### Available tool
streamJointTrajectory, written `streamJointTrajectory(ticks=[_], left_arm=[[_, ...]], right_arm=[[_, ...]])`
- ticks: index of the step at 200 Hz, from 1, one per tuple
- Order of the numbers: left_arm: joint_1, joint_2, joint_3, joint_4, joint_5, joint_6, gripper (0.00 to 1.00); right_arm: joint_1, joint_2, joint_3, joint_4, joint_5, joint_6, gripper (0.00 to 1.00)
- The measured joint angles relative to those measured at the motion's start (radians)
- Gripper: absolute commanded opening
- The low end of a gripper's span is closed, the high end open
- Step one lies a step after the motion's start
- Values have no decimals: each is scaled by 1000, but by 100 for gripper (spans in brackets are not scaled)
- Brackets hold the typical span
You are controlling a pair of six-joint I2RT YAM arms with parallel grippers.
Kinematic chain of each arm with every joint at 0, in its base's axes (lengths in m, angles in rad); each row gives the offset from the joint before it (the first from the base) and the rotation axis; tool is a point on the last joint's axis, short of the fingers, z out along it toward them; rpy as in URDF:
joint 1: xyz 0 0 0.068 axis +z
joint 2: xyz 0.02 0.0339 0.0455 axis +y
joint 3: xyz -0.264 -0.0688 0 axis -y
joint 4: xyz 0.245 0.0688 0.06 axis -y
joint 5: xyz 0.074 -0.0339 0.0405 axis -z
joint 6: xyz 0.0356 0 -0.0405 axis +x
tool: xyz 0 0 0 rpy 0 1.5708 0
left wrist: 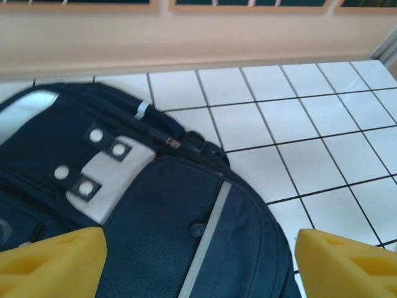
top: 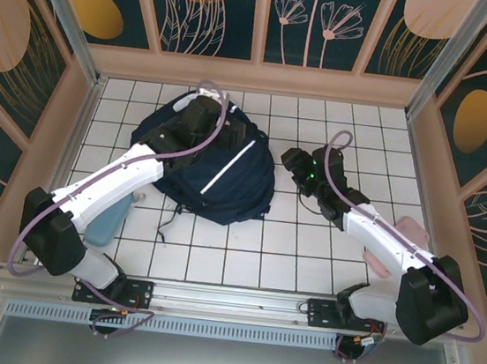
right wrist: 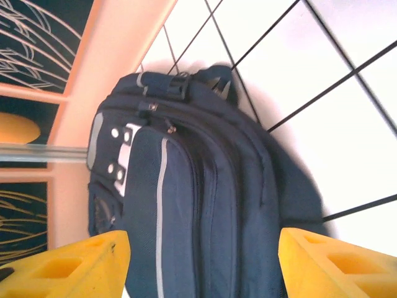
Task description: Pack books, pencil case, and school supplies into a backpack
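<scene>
The dark navy backpack [top: 226,178] lies on the white tiles at centre left, its white stripe [top: 230,169] facing up. My left gripper [top: 206,108] hovers over its far end. It is open, with yellow fingertips [left wrist: 53,261] wide apart above the fabric and stripe [left wrist: 208,245], and nothing is held. My right gripper [top: 292,163] stands just right of the backpack [right wrist: 205,186], facing its side. It is open too, fingertips [right wrist: 338,264] spread, and empty. The backpack's zips look shut in the right wrist view. The books are out of view.
A pale blue oblong thing [top: 107,219] lies under my left forearm. A pink flat thing [top: 408,233] lies under my right forearm. I cannot tell which is the pencil case. Wooden walls [top: 256,77] ring the tiled floor. Bare tiles [top: 244,253] stretch in front of the backpack.
</scene>
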Motion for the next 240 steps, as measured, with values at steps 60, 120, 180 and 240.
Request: streamJointTrajectory(ticks=[60,120,180,240], left_arm=[[186,-105,-228,-1,60,-125,94],[240,-169,-303,-8,81,-166,96],[246,-173,-304,-8,100,-163,96],[246,-149,-286,-8,265,-51,92]], right_arm=[[84,235,203,-60,-97,-111,53],[145,485,306,-71,-214,-100,39],[139,586,393,-119,-221,-104,3],[29,651,546,-161,-198,-191,14]])
